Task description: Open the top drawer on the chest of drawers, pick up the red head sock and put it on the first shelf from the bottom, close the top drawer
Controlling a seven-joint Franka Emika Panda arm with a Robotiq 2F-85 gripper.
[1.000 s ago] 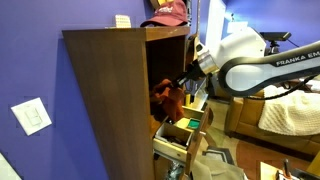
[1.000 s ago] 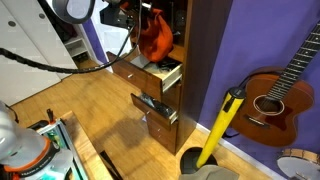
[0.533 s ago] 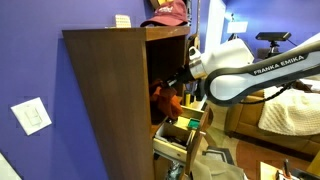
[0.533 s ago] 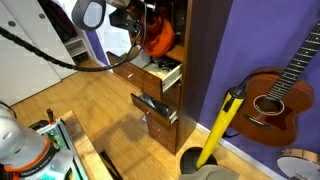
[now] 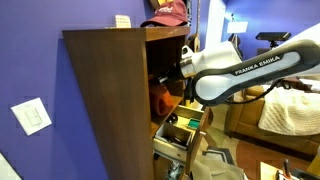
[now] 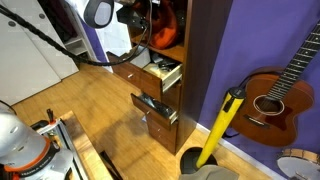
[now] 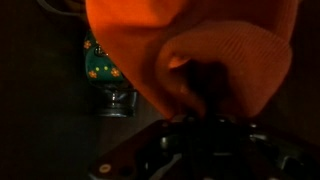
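Note:
The red head sock [image 7: 200, 40] is an orange-red knit cap that fills the top of the wrist view, bunched at my gripper [image 7: 203, 100]. My gripper is shut on it. In both exterior views my arm reaches into the brown chest's open shelf just above the drawers. The sock shows inside that shelf [image 5: 160, 98] [image 6: 165, 32], and I cannot tell whether it rests on the shelf. The top drawer [image 5: 182, 128] [image 6: 160, 70] stands pulled open below it. The fingers are mostly hidden by fabric and shadow.
A second drawer [image 6: 155, 105] is also open lower down. A maroon cap [image 5: 168, 12] and a white card [image 5: 122, 20] lie on top of the chest. A green patterned thing [image 7: 100, 58] and a jar [image 7: 118, 100] sit deep in the shelf. A guitar [image 6: 275, 100] leans on the purple wall.
My arm has pushed further into the shelf, carrying the red head sock from in front of the chest to inside the opening. The drawers have not moved.

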